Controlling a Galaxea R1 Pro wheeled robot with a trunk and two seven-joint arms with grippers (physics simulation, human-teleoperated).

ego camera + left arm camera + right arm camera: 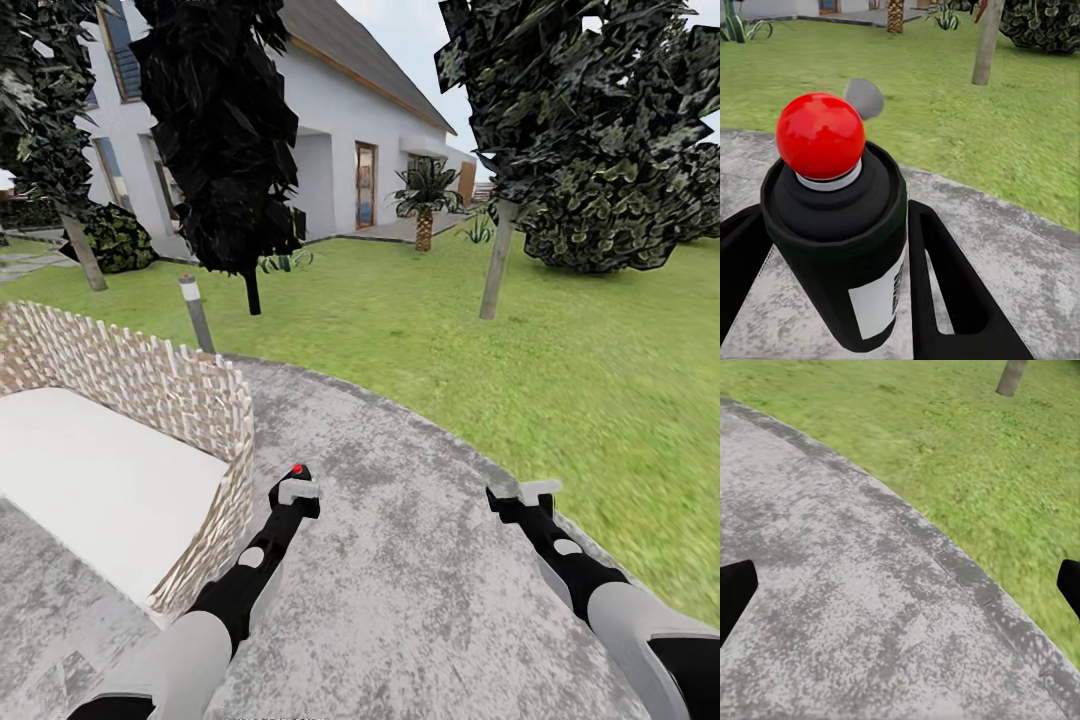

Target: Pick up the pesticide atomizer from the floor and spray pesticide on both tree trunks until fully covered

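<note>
Pesticide atomizer (836,240), dark-bodied with a red knob, is gripped upright between the left gripper's (297,492) fingers (945,289) over grey paving (420,560). The right gripper (530,495) is spread wide, unladen. A tree trunk (496,262) is seen at one o'clock, across the lawn (560,360).

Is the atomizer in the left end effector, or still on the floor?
In the left end effector: the atomizer sits upright between its fingers, above the paving.
</note>
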